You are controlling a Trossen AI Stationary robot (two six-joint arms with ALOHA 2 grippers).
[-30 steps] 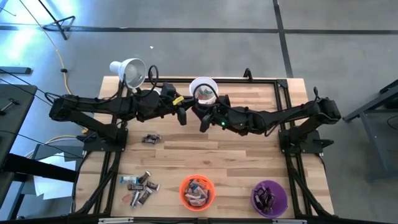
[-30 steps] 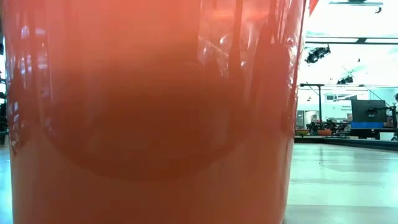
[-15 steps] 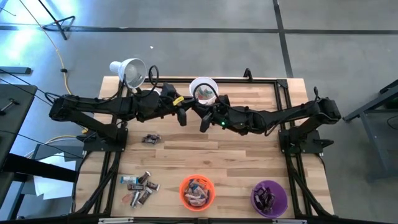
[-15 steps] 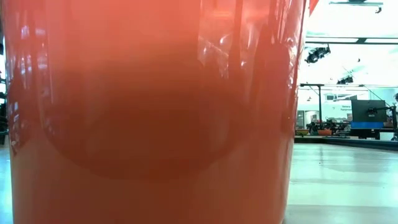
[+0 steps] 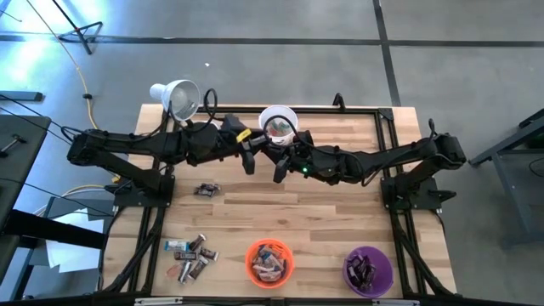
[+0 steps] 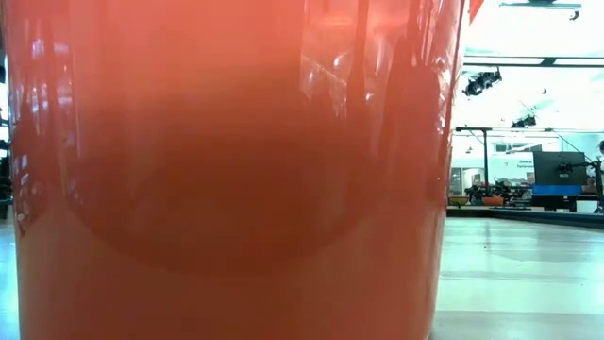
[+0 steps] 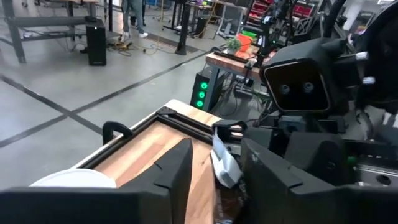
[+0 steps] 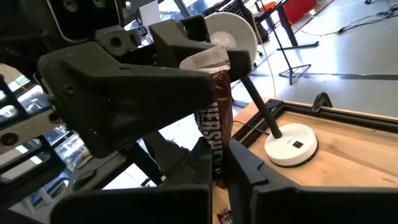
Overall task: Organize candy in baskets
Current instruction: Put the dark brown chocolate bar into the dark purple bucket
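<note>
A: What differs from a moment ago on the table (image 5: 340, 212)?

B: Little. Both arms stay meeting at the far edge beside the white basket (image 5: 278, 121). The left gripper (image 5: 248, 158) has parted its fingers a bit, where earlier they were clenched; the right gripper (image 5: 279, 167) has closed up.

A: And the candy?

B: A dark brown bar (image 8: 217, 118) stands upright between both grippers. The right one is clamped on its lower end; the left fingers (image 7: 177, 171) flank its silvery top (image 7: 225, 163), loosened.

A: The rest?

B: The orange basket (image 5: 269, 262) and purple basket (image 5: 368, 269) sit at the near edge with candy inside, a loose pile (image 5: 190, 252) left of them, a few pieces mid-table. The lamp (image 5: 176, 98) stands at the far left corner.
</note>
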